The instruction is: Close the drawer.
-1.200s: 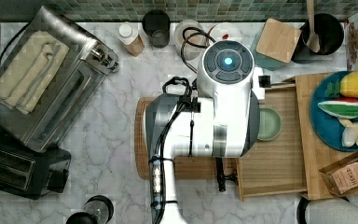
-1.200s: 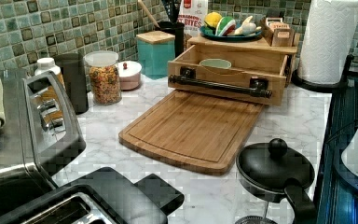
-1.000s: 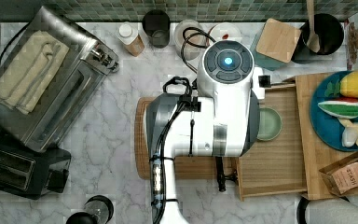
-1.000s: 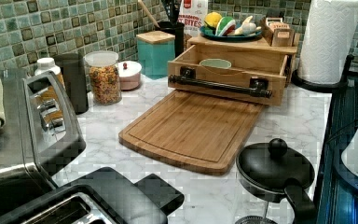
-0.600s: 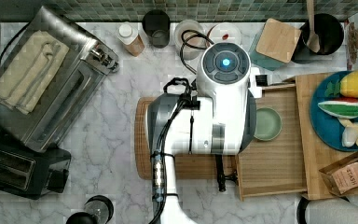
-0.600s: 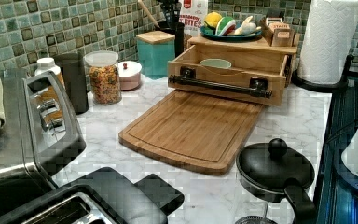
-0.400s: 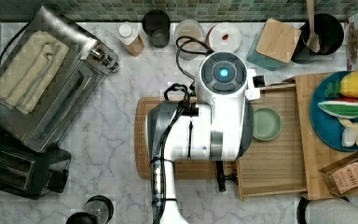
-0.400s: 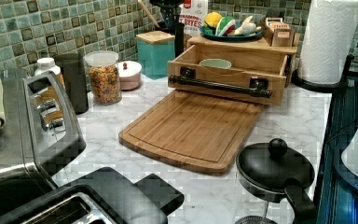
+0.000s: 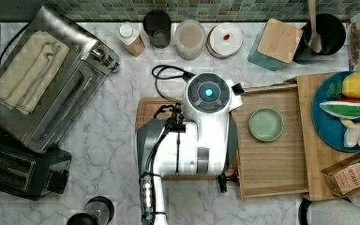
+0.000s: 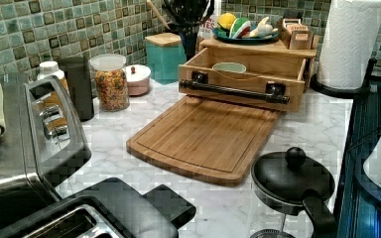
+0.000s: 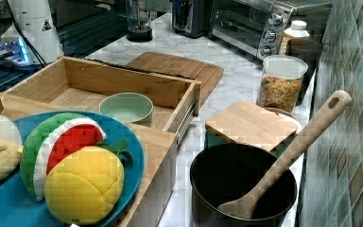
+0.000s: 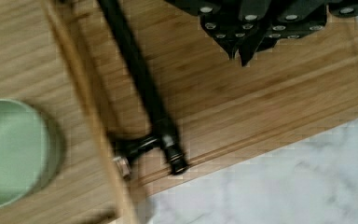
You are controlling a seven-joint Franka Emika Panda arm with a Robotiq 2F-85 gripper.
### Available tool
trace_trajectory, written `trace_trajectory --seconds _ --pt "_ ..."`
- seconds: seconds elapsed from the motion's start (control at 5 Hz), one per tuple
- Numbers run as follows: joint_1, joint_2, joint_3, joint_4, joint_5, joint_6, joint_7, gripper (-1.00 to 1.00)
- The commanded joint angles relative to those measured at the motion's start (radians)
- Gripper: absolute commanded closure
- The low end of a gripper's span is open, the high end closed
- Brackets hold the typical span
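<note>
- While the tool (image 12: 254, 32) hangs over the cutting board (image 10: 203, 136), empty; its fingers are almost closed.
- Black bar handle (image 10: 234, 91) faces the board, likely the push point.
- Drawer (image 9: 272, 185) stands pulled out of its bamboo stand, green bowl (image 9: 266, 124) inside.
- Fruit plate (image 9: 323, 117) sits on top, clear of the slide path.

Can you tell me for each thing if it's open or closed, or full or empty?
drawer: pulled open, a bowl inside
green bowl: upright, empty
clear jar: lid on, filled with colourful bits
teal canister: closed with its bamboo lid
black pot: open, a wooden spoon standing in it
cutting board: flat on the counter, bare
blue plate: loaded with toy fruit
</note>
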Motion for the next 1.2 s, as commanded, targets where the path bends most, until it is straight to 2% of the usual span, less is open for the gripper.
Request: trace_trajectory --seconds 0.2,0.4,0.6,1.2 --pt "0.083 -0.132 0.088 -0.202 -0.090 0.168 -0.152 1.00" --pt "0.087 -0.118 0.078 -0.270 -0.170 0.255 -0.184 1.00" --pt "0.092 -0.052 0.069 -0.259 -0.207 0.243 -0.175 1.00" --pt "0.077 0.068 0.074 -0.308 -0.282 0.400 -0.098 1.00"
